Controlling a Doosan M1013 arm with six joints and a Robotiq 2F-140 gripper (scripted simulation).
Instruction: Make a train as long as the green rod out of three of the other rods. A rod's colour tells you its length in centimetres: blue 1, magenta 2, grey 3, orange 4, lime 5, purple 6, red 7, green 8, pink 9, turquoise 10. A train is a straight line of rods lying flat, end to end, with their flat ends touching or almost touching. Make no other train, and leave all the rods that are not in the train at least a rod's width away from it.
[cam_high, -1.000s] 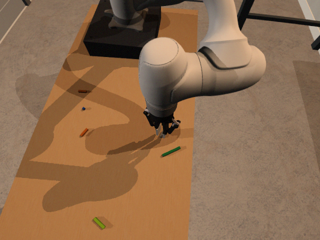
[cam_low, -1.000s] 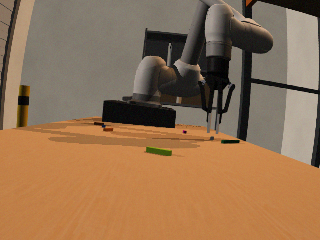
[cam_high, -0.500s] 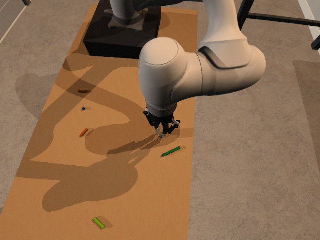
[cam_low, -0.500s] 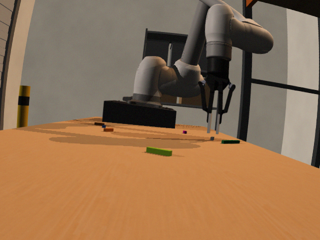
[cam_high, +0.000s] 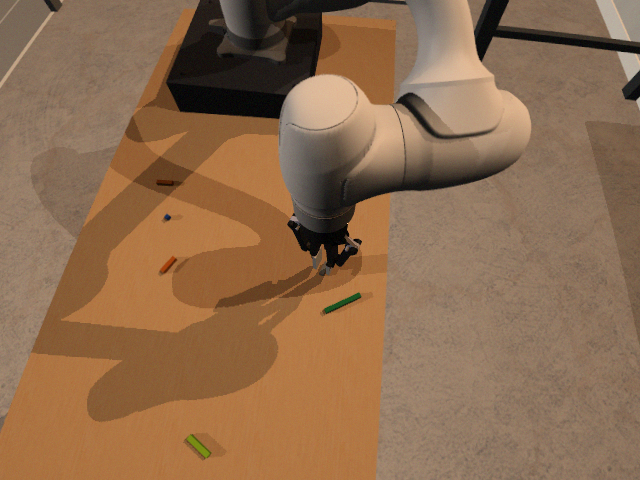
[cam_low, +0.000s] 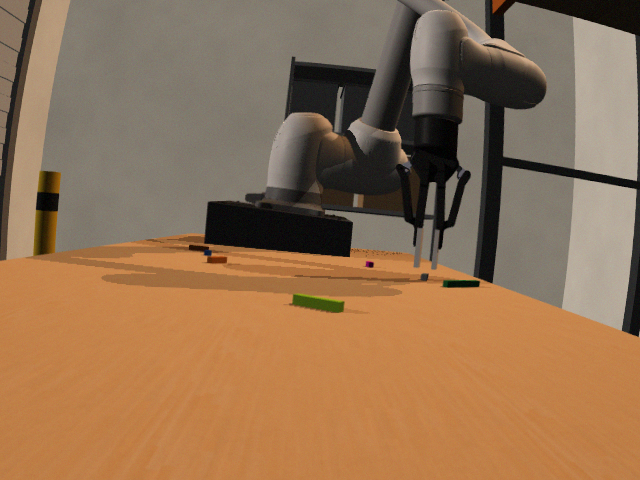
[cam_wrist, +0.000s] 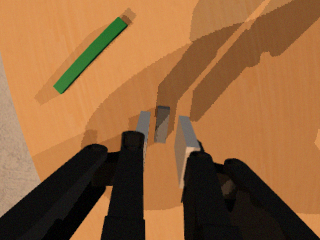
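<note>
My gripper (cam_high: 321, 266) (cam_low: 424, 266) (cam_wrist: 162, 129) points straight down, its fingers a narrow gap apart with nothing between them. It hangs just above a short grey rod (cam_low: 424, 277) (cam_wrist: 162, 130) that lies flat on the table. The green rod (cam_high: 341, 303) (cam_low: 461, 283) (cam_wrist: 90, 55) lies close by, near the table's right edge. A small magenta rod (cam_low: 369, 264) lies behind the gripper; the arm hides it in the top view. A lime rod (cam_high: 198, 445) (cam_low: 317, 302) lies far at the front. An orange rod (cam_high: 168, 264) (cam_low: 217, 259) and a blue rod (cam_high: 166, 217) (cam_low: 207, 252) lie on the left.
A dark reddish rod (cam_high: 165, 181) (cam_low: 198, 247) lies in shadow at the back left. The arm's black base (cam_high: 206, 82) (cam_low: 273, 232) stands at the table's far end. The table's right edge (cam_high: 385, 289) runs close to the green rod.
</note>
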